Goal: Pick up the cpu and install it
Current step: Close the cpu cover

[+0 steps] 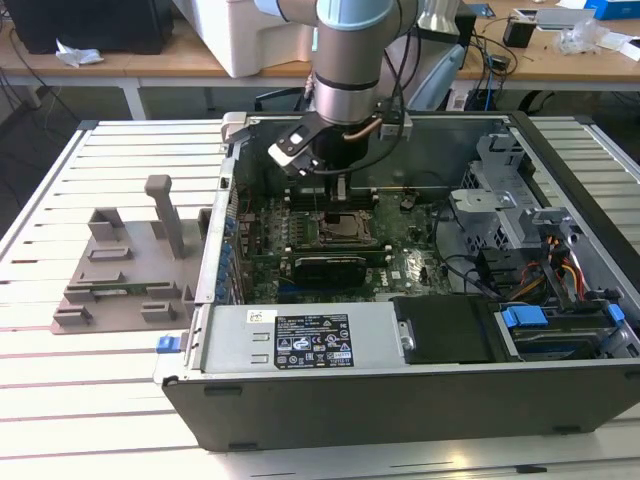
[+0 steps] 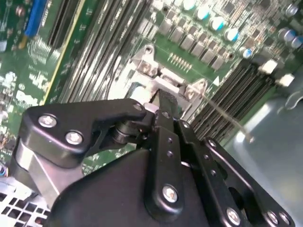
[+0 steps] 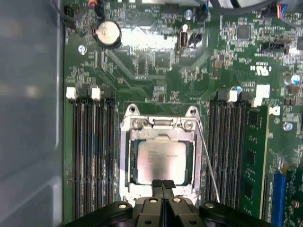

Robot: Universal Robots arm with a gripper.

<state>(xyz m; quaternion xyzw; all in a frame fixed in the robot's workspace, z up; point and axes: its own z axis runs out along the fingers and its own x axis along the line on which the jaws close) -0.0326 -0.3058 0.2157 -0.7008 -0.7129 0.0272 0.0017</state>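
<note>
The cpu lies flat inside the socket frame, apparently seated. The gripper, just above centre in the exterior view, hangs over its edge with jaws clenched on nothing.

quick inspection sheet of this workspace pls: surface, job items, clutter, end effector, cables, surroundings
surface: white slatted table carrying the open computer case
job's things: cpu lies flat inside the socket frame on the motherboard
clutter: grey fixture on the table, at the exterior view's left of the case
grippers: end effector shut, over the cpu's edge, holding nothing
cables: coloured wires inside the case, at the exterior view's right
surroundings: workbenches behind, with loose items
</note>
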